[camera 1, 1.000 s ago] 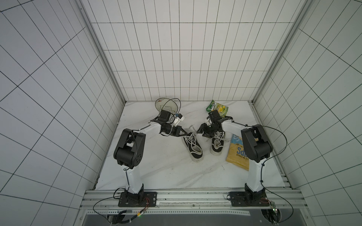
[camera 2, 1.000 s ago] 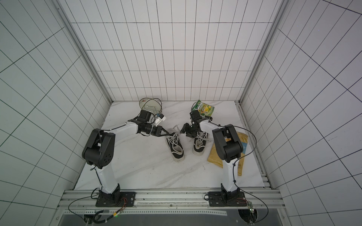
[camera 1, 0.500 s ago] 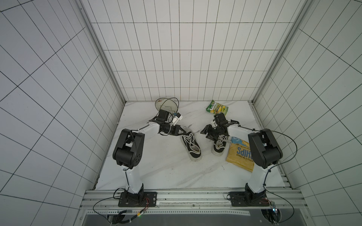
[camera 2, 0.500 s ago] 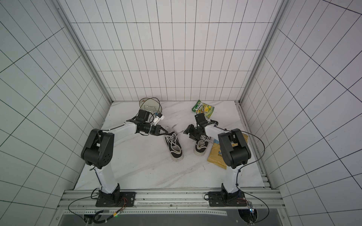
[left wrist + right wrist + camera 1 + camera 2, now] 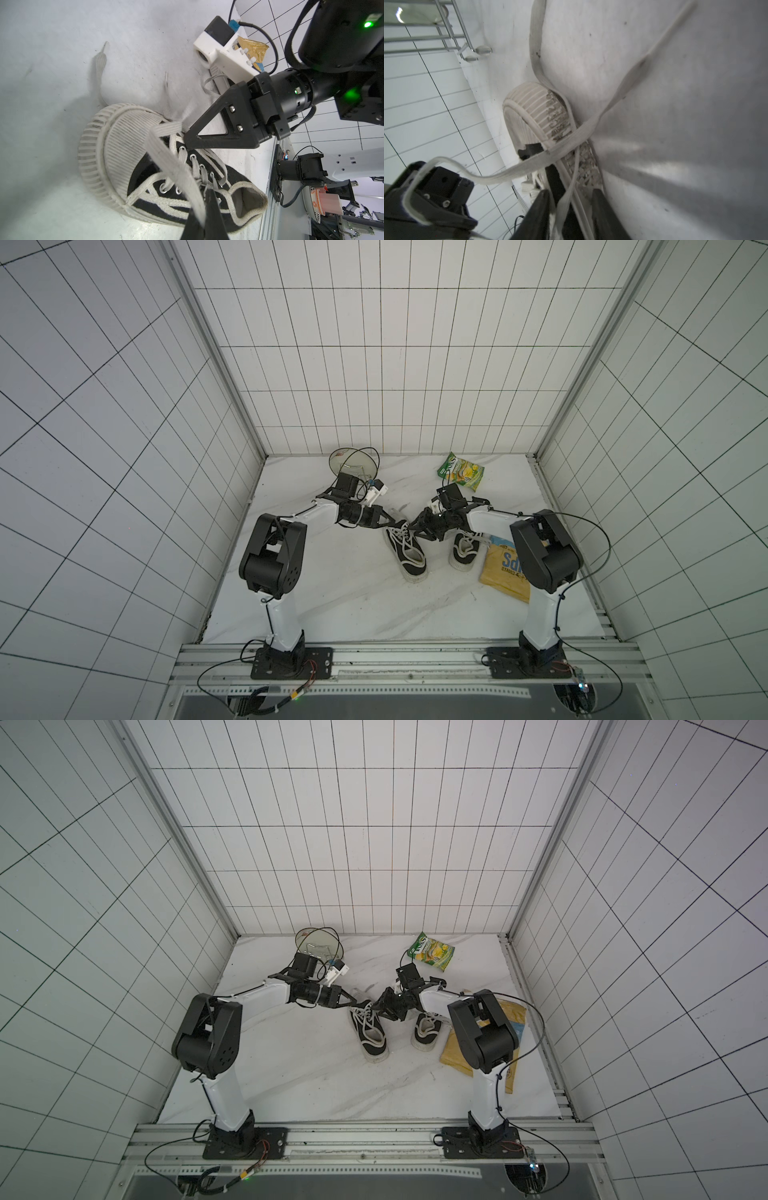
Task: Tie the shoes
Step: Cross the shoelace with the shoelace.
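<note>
- Black canvas low-top with a white ribbed toe cap, the worked shoe (image 5: 406,551), upright on its sole near the middle of the marble table (image 5: 332,593), toe end toward the back wall. Just beside it on the right and roughly parallel, the other shoe (image 5: 462,556).
- Probably light and easy to shove: soft canvas upper, rubber sole, nothing pinning it down. A hard pull is likely enough to drag or tip it.
- Broad, flat, woven and limp, the lace (image 5: 176,166). Unlikely to hold a loop unaided, apt to twist or slip between smooth pads. Best taken part-way along a free strand, clear of the eyelets and not at the thin tip.
- 2 free ends trailing over the toe cap onto the table, crossing above the toe in the right wrist view.
- At the toe end, the left gripper (image 5: 397,524), jaws closed flat on the lace, strand running up off the shoe and slack. Arm stretched low and forward from the left, wrist nearly level.
- Facing it, almost tip to tip, the right gripper (image 5: 572,193), jaws a little apart, astride the second strand (image 5: 566,199) with no pinch visible. Forearm reaching in low from the right, passing over the toe end of the other shoe.
- Further out: yellow packet (image 5: 505,572) just beside the other shoe, green snack bag (image 5: 461,470) and wire rack (image 5: 353,466) near the back wall.
</note>
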Robot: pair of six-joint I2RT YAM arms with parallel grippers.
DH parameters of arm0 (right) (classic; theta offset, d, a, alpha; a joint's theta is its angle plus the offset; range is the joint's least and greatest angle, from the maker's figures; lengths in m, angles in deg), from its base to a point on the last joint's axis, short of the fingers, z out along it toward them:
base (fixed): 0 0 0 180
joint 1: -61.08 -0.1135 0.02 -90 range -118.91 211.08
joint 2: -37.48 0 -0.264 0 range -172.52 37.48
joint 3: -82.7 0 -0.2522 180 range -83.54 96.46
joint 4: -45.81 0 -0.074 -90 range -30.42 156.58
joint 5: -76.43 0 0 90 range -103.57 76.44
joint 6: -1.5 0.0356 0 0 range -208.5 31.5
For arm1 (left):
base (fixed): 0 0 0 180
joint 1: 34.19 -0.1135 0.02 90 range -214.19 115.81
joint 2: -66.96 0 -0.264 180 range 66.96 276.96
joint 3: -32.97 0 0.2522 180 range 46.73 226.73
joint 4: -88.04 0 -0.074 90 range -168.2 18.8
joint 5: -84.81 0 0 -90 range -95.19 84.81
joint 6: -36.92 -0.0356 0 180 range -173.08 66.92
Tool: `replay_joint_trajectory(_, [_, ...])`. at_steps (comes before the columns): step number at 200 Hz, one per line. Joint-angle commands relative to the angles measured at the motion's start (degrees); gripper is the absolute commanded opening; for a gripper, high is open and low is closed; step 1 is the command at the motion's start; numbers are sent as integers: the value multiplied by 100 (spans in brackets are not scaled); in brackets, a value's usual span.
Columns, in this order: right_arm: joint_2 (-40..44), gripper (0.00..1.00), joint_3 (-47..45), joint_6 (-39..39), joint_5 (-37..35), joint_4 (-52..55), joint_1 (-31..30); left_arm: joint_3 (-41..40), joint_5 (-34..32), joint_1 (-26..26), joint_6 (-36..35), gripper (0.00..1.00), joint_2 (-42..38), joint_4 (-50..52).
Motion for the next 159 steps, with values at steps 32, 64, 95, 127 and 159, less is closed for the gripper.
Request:
replay_joint_trajectory(32, [436,0,52,-353,-102,-48,55,140,134,-140,127,0,-177,-205])
replay_joint_trajectory(64, [934,0,394,-1536,-351,1197,-27,387,284,-238,255,0,-211,-230])
replay_joint_trajectory(95, [1060,0,753,-2718,-951,2756,-237,266,347,-242,300,0,-266,-258])
replay_joint_trajectory(127, [867,4,753,-3310,-1902,3959,-358,-47,434,-234,300,0,-213,-271])
replay_joint_trajectory(159, [826,19,691,-3511,-2150,4456,-360,-154,609,-216,308,0,-173,-265])
